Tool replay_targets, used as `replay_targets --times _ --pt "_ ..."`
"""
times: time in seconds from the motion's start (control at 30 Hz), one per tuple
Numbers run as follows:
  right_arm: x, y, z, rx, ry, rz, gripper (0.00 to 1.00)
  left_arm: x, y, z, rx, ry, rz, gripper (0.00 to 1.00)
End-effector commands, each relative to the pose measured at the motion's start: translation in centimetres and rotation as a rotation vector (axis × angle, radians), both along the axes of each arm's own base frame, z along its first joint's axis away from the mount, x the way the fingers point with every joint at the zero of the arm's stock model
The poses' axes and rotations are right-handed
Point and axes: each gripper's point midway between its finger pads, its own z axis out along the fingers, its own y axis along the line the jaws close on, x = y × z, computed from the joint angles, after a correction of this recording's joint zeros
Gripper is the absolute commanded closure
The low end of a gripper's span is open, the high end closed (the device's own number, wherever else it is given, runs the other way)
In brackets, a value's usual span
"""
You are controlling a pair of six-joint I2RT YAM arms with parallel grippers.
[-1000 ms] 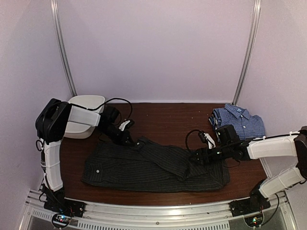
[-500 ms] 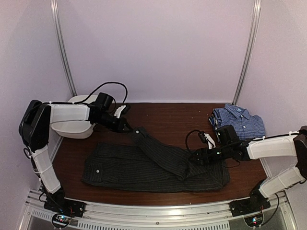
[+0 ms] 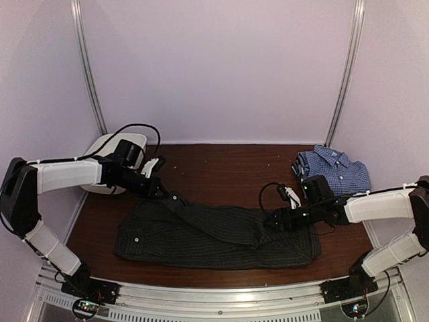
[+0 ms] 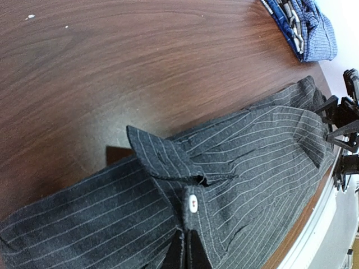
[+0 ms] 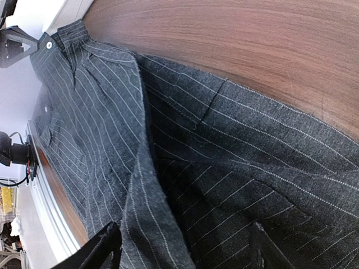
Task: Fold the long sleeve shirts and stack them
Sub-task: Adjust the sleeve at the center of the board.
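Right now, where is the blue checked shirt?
From the top camera, the blue checked shirt lies folded at the far right of the table, beyond the right tool and apart from the black pinstriped shirt.

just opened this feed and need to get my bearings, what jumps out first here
A black pinstriped shirt sprawls across the middle of the dark wooden table. Its sleeve cuff is pinched in the left gripper, while the right gripper sits open over its other end. A folded blue check shirt lies at the far right corner.
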Motion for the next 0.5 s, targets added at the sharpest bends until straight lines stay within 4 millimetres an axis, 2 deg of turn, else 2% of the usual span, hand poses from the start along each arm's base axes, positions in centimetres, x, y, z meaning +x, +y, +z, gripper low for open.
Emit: replay_targets --times 0.0,0.23,0.47 --pt "0.8 0.5 0.7 -0.007 -0.033 0.014 0.20 -0.1 2.5 -0.1 0.051 -0.021 0.094 1.00" --pt "1.0 0.0 0.9 -0.053 -0.046 0.012 0.18 1.5 6.9 0.6 0.182 -0.099 0.232 1.00" --pt "1.4 -0.3 0.9 -0.092 -0.057 0.010 0.17 1.3 7.7 -0.2 0.223 -0.096 0.240 1.00"
